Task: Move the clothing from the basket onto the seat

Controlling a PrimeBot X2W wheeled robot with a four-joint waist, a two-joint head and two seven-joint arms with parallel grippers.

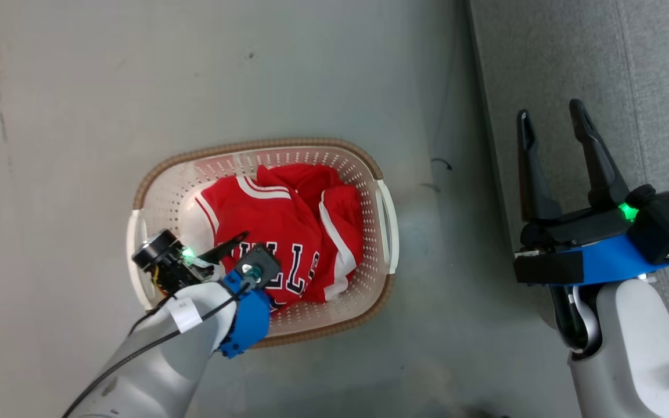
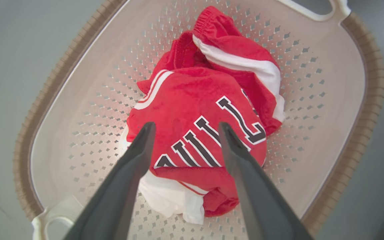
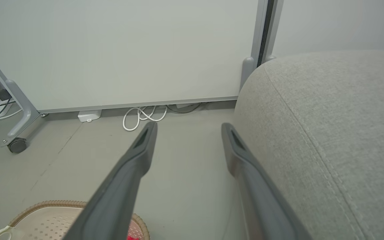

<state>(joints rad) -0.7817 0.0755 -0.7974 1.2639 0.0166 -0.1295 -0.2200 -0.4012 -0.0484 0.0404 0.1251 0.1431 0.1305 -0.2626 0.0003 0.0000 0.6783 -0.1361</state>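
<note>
Clothing (image 1: pixel 288 232) bunched in basket (image 1: pixel 265 144) on floor (image 1: pixel 108 87). Lettered red jersey (image 2: pixel 195 116) on top, white-striped red piece (image 2: pixel 245 63) at its far-right side. Left end effector (image 2: pixel 187 126) over basket's near-left part, fingers spread either side of the lettering, nothing pinched; can't tell if touching the fabric. Right end effector (image 1: pixel 550 113) spread, empty, above left edge of grey seat (image 1: pixel 630 87), well apart from basket. Seat bare, right of basket.

In our head view the left wrist (image 1: pixel 253 273) covers part of the jersey (image 1: pixel 265 223) lettering and the seat (image 1: pixel 572 69) runs off the right edge; our right wrist view crops the basket (image 3: pixel 55 202).
</note>
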